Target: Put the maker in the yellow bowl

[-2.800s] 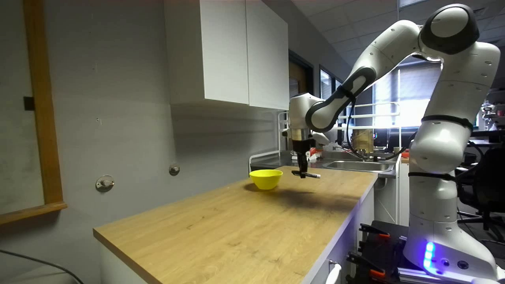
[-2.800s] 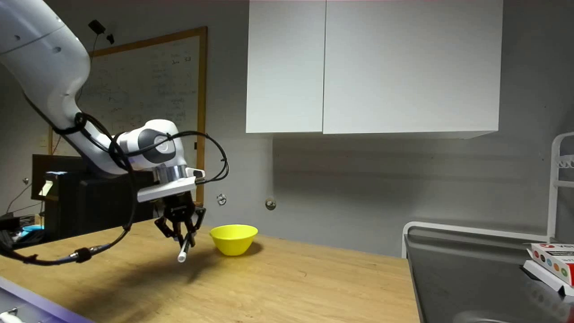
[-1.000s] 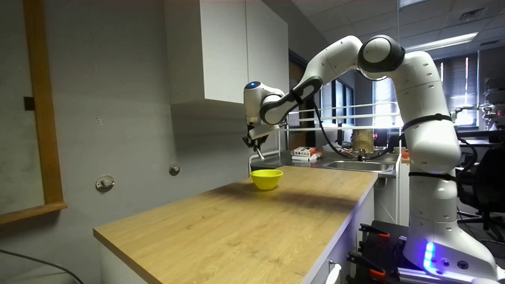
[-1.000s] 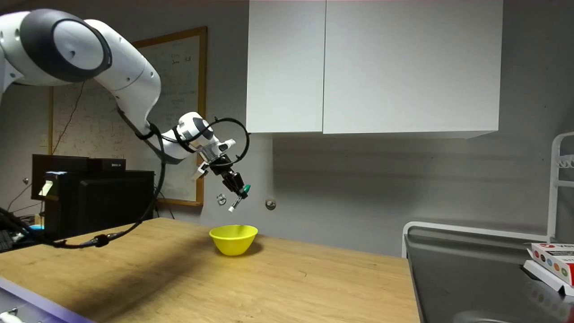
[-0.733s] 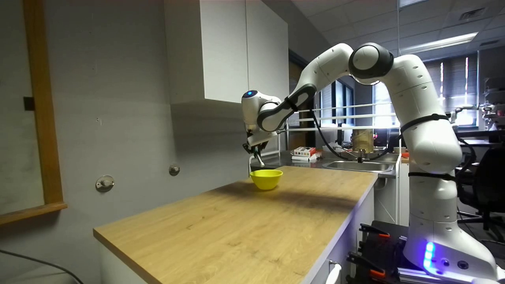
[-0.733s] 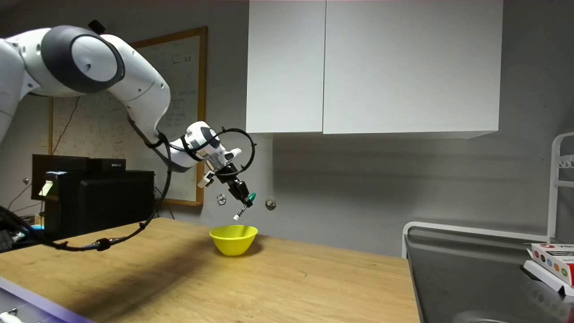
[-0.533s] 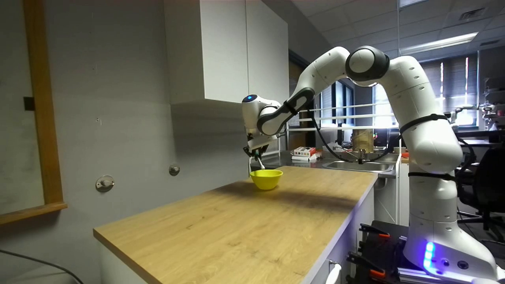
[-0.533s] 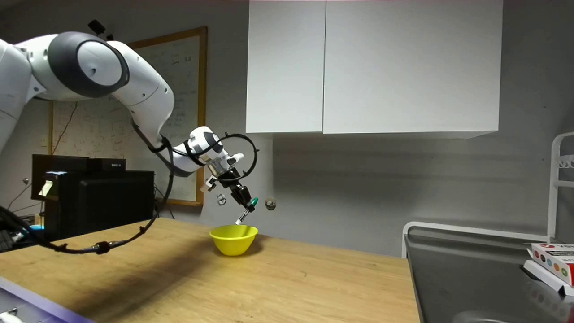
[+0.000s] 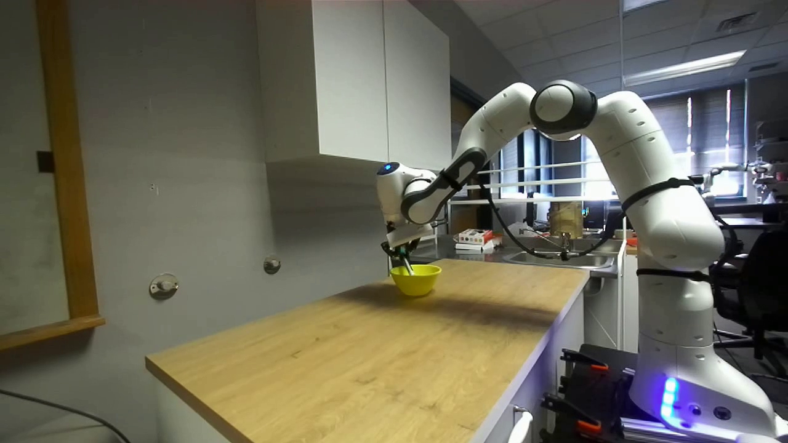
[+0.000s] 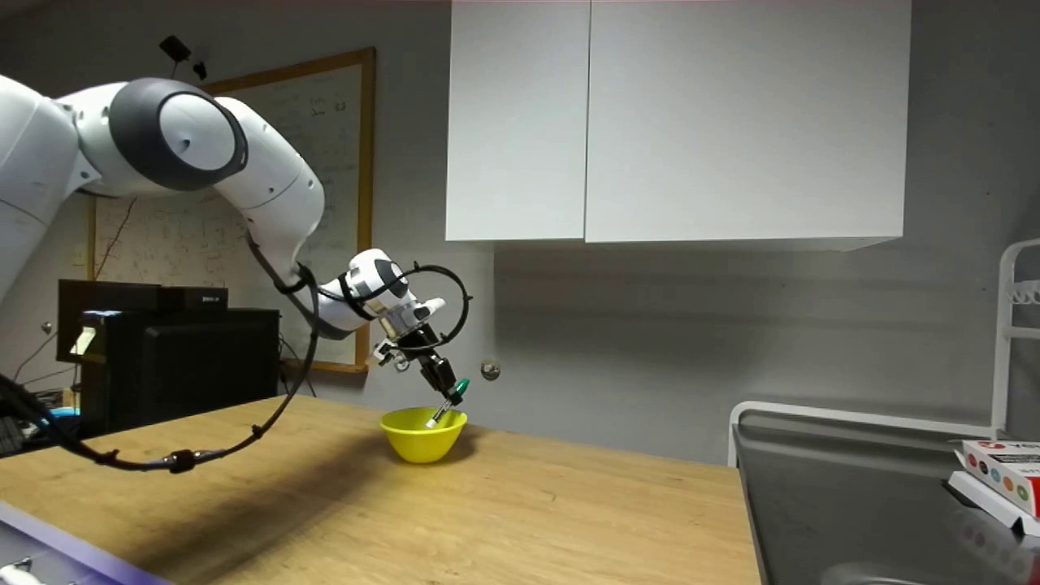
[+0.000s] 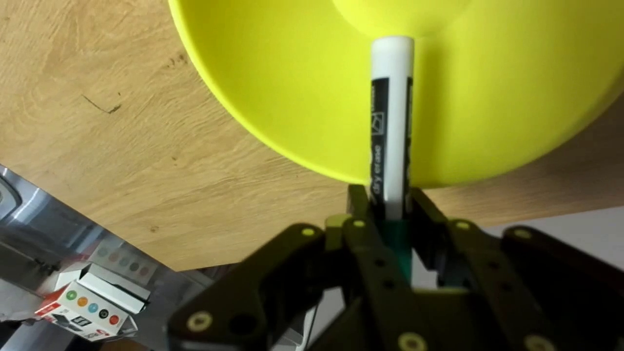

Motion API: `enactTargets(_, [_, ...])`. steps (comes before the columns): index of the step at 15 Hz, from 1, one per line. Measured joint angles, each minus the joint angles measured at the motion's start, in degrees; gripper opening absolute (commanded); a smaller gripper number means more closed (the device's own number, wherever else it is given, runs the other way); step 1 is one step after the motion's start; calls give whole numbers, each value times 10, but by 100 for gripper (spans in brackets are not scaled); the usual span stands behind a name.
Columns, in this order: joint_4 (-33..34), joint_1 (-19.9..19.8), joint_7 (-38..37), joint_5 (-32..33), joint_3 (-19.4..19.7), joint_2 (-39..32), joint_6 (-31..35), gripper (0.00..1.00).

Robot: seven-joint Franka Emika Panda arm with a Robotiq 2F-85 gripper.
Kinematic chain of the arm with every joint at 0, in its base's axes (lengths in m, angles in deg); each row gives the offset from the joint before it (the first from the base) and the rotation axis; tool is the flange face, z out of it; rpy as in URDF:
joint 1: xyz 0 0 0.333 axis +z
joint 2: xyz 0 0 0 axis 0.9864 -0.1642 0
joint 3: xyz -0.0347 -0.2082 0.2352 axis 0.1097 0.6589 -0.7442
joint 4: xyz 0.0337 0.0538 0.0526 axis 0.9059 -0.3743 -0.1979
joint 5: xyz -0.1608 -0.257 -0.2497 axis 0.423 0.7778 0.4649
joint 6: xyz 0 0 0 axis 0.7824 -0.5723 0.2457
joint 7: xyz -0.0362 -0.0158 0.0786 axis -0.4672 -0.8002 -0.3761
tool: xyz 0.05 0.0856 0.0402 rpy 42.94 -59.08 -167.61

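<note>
The maker is a thin white-and-black pen with a dark green cap. It shows in the wrist view (image 11: 393, 122) and in both exterior views (image 9: 407, 266) (image 10: 439, 415). My gripper (image 11: 386, 207) is shut on it near the green cap; the gripper also shows in both exterior views (image 9: 403, 251) (image 10: 453, 396). The maker is tilted, its white end pointing down inside the rim of the yellow bowl (image 10: 422, 447). The bowl stands upright on the counter, also in the other views (image 9: 417, 285) (image 11: 292, 92). My fingertips are just above the bowl's wall-side rim.
The bowl stands on a wooden counter (image 9: 345, 357) near the grey wall. A white cabinet (image 10: 731, 122) hangs above. A metal sink (image 9: 557, 259) and a white-and-red box (image 10: 1003, 471) are at the counter's end. A cable loop (image 10: 280, 406) hangs from the arm.
The arm has carried the maker over to the bowl, tilted it, and lowered it. The white end has gone from above the rim to inside it. The bowl has not moved.
</note>
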Motion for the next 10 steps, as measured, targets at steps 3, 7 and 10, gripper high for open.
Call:
enactTargets(3, [-7,5,-8,0,4,-3,2,49])
enactTargets(7, [-11,6,-13,0,8,-3,3,71])
enactTargets(10, [-11,8,-13,0,11,-1,3,94])
